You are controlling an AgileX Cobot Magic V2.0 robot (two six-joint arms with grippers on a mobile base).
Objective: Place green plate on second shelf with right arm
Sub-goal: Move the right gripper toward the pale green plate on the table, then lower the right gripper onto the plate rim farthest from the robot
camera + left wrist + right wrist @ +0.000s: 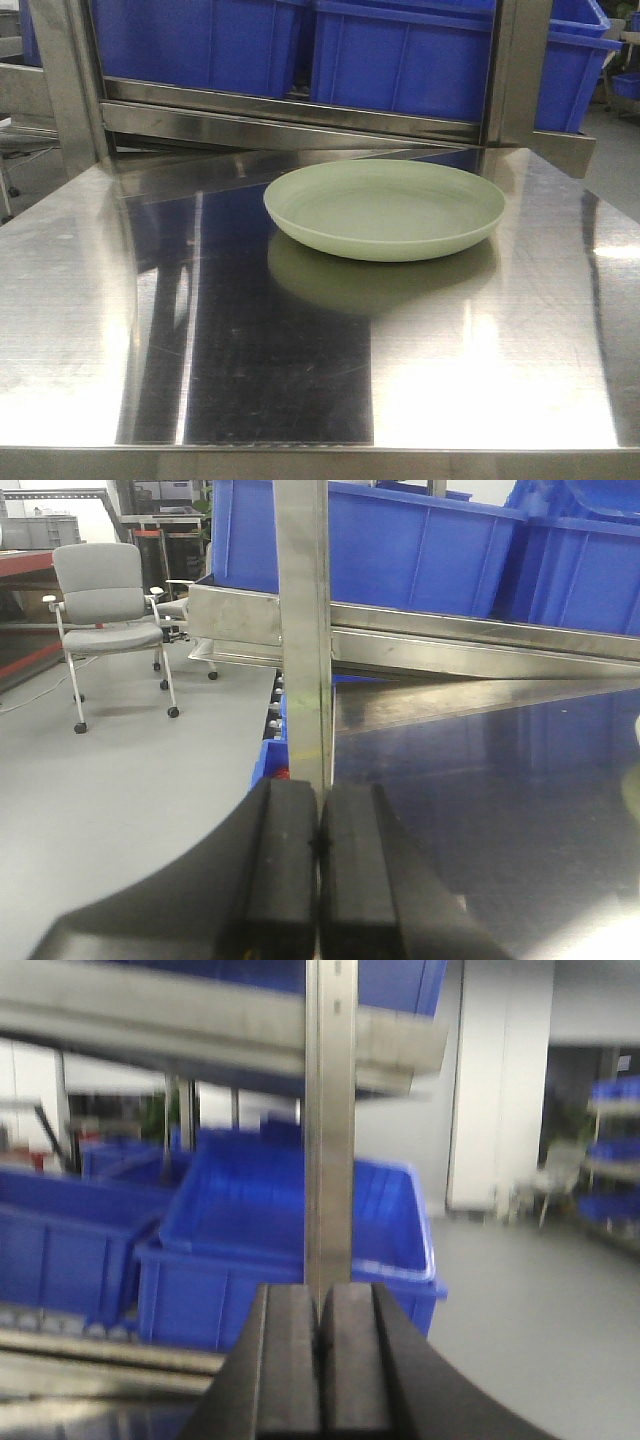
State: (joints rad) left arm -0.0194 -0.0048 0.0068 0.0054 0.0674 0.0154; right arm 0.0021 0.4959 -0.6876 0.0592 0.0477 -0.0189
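Note:
The green plate [385, 209] rests flat on the steel shelf top [90, 330], right of centre, with its reflection below it. Neither arm appears in the front view. In the left wrist view my left gripper [319, 825] has its two black pads pressed together with nothing between them; it hangs near the rack's left upright post [302, 630], and a pale sliver of the plate [634, 780] shows at the right edge. My right gripper [321, 1315] is likewise shut and empty, facing the rack's right upright [330, 1120].
Blue plastic bins [400, 55] sit on a steel shelf [290, 110] behind and above the plate. More blue bins [290, 1240] stand beyond the right post. A grey office chair [108, 610] stands on the floor to the left.

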